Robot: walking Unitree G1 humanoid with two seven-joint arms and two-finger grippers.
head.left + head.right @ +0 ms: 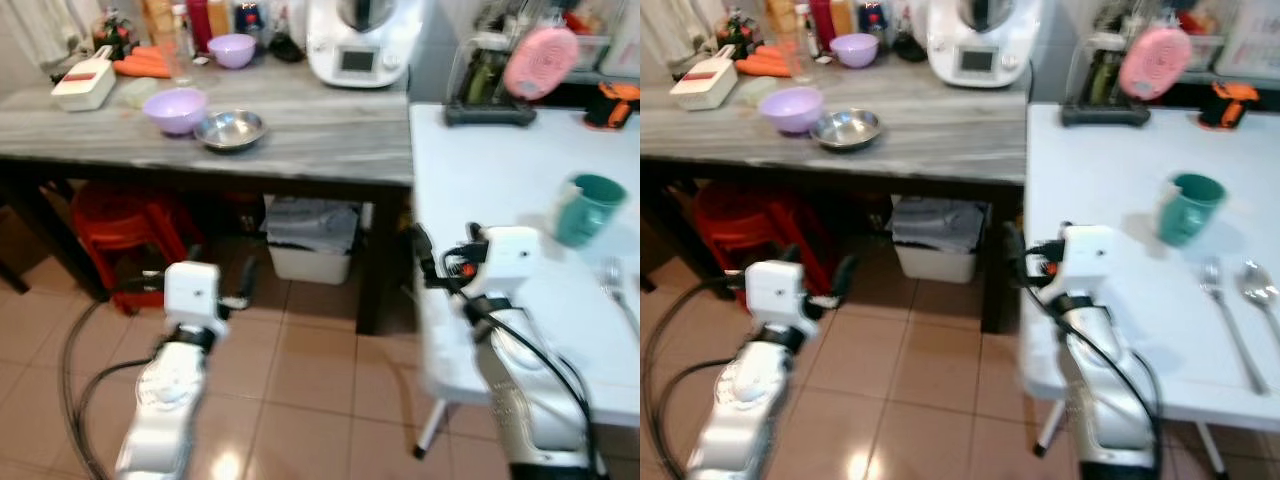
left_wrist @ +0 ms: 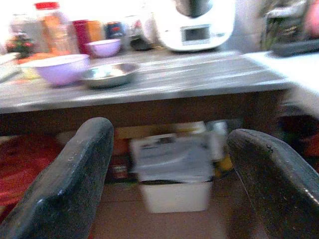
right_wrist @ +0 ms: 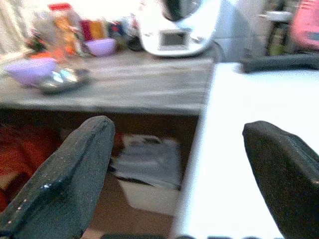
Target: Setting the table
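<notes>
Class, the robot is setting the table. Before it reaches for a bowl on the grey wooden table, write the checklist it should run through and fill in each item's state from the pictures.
1. Left gripper open and holding nothing: ok, fingers spread wide apart.
2. Right gripper open and holding nothing: ok.
3. Bowls located: ok, purple bowl and steel bowl sit side by side near the grey table's front edge.
4. Grippers within reach of the bowls: not ok, both are above tabletop height but short of them.
5. Room on the white table: ok, bare surface beside the green cup, fork and spoon.
6. Whether the bowls are clean: cannot tell.
</notes>
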